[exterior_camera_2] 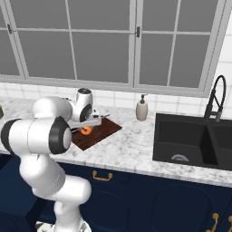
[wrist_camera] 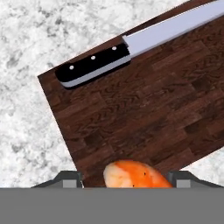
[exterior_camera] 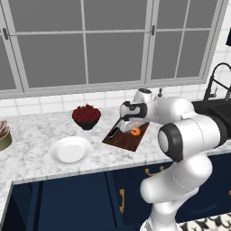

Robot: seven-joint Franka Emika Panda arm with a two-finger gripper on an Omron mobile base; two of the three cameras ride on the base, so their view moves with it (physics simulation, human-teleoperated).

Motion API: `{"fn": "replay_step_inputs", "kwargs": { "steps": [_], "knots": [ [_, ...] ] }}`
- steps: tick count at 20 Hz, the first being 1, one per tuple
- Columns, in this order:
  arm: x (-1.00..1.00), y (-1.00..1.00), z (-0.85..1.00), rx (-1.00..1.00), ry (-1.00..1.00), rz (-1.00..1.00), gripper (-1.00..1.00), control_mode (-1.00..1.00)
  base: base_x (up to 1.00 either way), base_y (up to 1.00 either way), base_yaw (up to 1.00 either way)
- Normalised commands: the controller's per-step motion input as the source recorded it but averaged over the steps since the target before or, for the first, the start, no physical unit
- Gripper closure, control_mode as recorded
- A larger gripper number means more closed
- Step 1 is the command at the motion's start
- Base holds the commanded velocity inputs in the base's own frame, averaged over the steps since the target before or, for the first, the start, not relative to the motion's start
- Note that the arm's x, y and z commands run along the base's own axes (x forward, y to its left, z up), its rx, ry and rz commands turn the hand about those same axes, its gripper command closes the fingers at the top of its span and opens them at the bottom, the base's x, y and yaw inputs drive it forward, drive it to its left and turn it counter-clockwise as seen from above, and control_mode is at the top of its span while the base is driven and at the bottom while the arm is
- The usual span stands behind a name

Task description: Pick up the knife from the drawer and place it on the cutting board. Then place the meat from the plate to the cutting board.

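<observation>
Your meat [wrist_camera: 136, 176] sits between the half-open gripper [wrist_camera: 124, 178] fingers, over the cutting board [wrist_camera: 144, 113] beside the knife [wrist_camera: 131, 46]; whether gripped, you cannot tell.

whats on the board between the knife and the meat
Nothing: in the hand view the stretch of cutting board between the knife and the meat is bare wood. The meat sits between the tool's fingertips.

Count on the bench [exterior_camera: 36, 135]
One knife [wrist_camera: 131, 43], one cutting board [wrist_camera: 144, 113], one meat [wrist_camera: 135, 175], one white plate [exterior_camera: 70, 150], one bowl of berries [exterior_camera: 86, 116], one soap bottle [exterior_camera_2: 142, 109], one sink [exterior_camera_2: 192, 140].
</observation>
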Motion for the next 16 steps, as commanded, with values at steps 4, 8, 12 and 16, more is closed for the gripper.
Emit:
{"fn": "replay_step_inputs", "kwargs": {
  "steps": [4,8,12,16],
  "knots": [
    [0.33,-0.1,-0.29,0.0,0.05,-0.03,1.0,-1.0,0.0,0.0,0.0],
    [0.19,-0.05,-0.34,0.0,0.04,-0.03,1.0,-1.0,0.0,0.0,0.0],
    [0.3,0.0,-0.4,0.01,0.02,-0.05,-1.0,-1.0,0.0,0.0,0.0],
    [0.02,0.0,-0.16,0.07,-0.06,-0.11,-1.0,-1.0,0.0,0.0,0.0]
  ]
}}
